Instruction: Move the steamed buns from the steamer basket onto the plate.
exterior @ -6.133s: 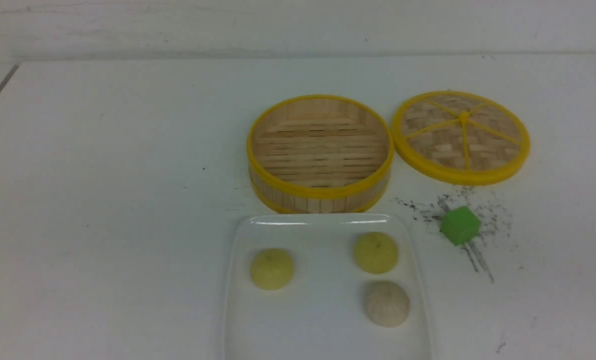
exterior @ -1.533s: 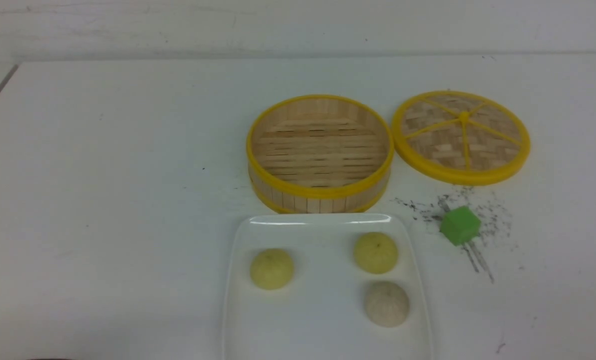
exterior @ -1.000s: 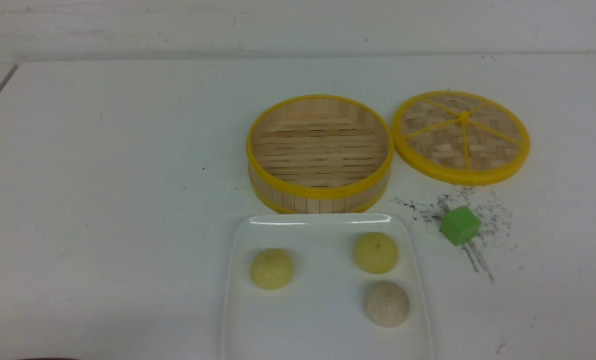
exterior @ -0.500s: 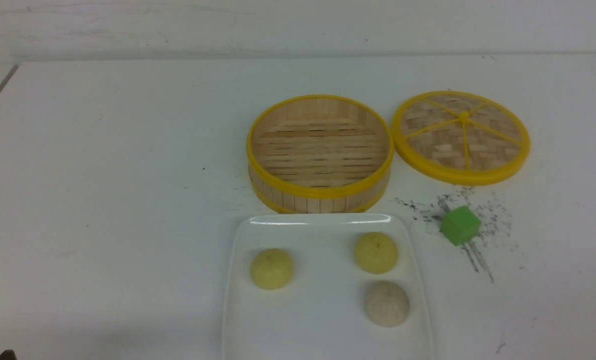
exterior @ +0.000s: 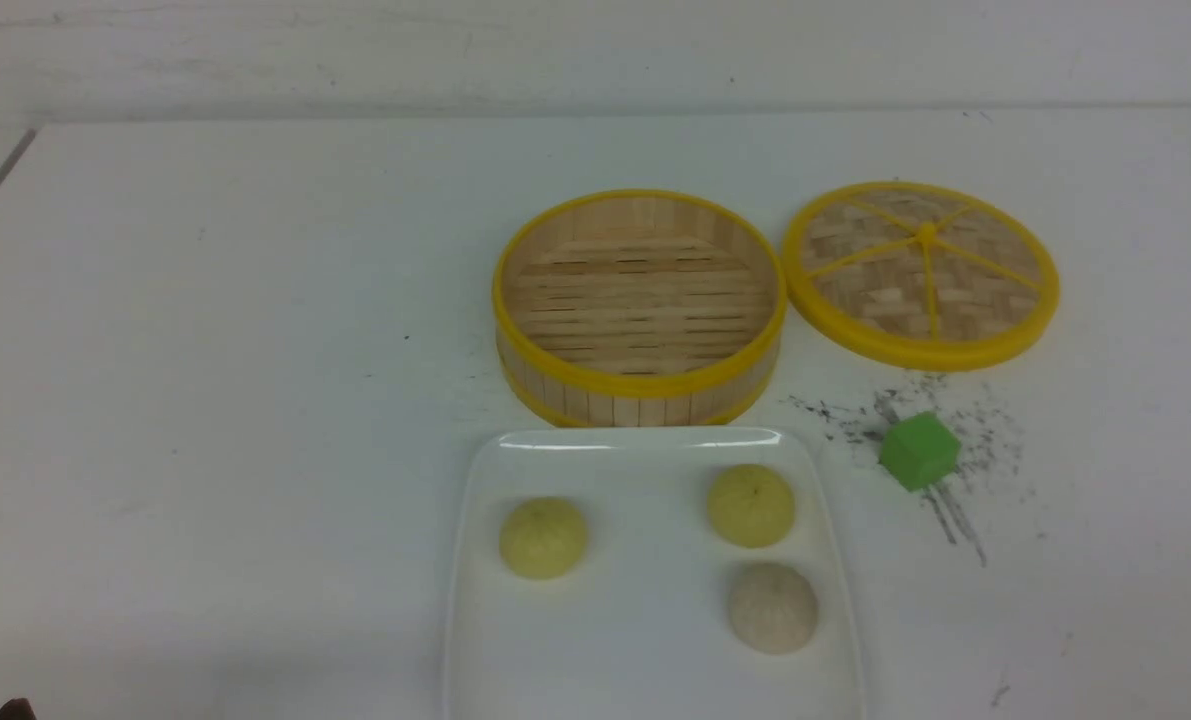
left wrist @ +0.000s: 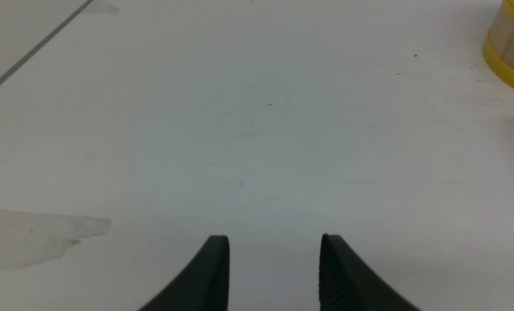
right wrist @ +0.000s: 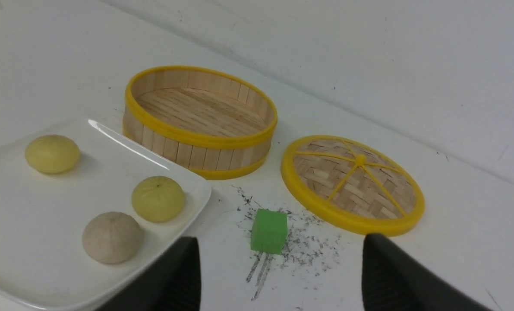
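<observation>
The steamer basket (exterior: 640, 305) stands empty at the table's middle; it also shows in the right wrist view (right wrist: 200, 121). The white plate (exterior: 645, 640) lies in front of it and holds all three steamed buns: a yellow-green bun (exterior: 543, 537) on its left, a yellow-green bun (exterior: 751, 505) at the right, an off-white bun (exterior: 773, 607) in front of that. My left gripper (left wrist: 274, 239) is open and empty over bare table left of the basket. My right gripper (right wrist: 280, 242) is open and empty, raised well above the table beside the plate's right edge (right wrist: 183, 216).
The flat woven lid (exterior: 922, 272) lies right of the basket. A green cube (exterior: 919, 451) sits on dark scuff marks right of the plate, just beyond my right gripper's open jaws. A wall runs along the table's far edge.
A dark bit of the left arm has come into view at the front view's lower left corner. The buns, basket, plate and lid have not moved.
</observation>
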Controlling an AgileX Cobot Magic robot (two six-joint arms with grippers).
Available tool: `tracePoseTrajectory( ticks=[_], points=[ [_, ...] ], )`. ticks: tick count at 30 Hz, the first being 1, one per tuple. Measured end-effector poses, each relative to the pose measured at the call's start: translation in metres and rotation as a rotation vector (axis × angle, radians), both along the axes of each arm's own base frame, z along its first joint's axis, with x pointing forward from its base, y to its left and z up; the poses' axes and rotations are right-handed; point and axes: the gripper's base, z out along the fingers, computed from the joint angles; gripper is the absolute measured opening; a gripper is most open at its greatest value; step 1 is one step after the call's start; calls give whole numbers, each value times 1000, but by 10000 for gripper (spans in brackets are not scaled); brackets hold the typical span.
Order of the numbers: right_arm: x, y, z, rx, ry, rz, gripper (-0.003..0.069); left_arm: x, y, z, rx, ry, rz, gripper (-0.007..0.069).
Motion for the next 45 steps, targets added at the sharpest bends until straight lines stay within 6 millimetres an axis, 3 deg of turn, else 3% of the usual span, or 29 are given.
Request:
tracePoseTrajectory(
  ticks=[16,20,22,23,27,30,39,45],
  points=[
    [0,0,0,1,-2,-2,494,0,0,0,0,0,0,317],
    [3,4,-4,157,38,4,494,0,0,0,0,0,0,317],
    [7,6,-13,225,88,-3,494,0,0,0,0,0,0,317],
    [12,8,-28,255,146,-16,494,0,0,0,0,0,0,317],
    [20,9,-65,202,247,-49,494,0,0,0,0,0,0,317],
    [23,9,-79,144,267,-63,494,0,0,0,0,0,0,317],
    [30,2,-105,108,273,-216,494,0,0,0,0,0,0,317],
    [33,-6,-105,147,233,-385,494,0,0,0,0,1,0,317]
  ],
)
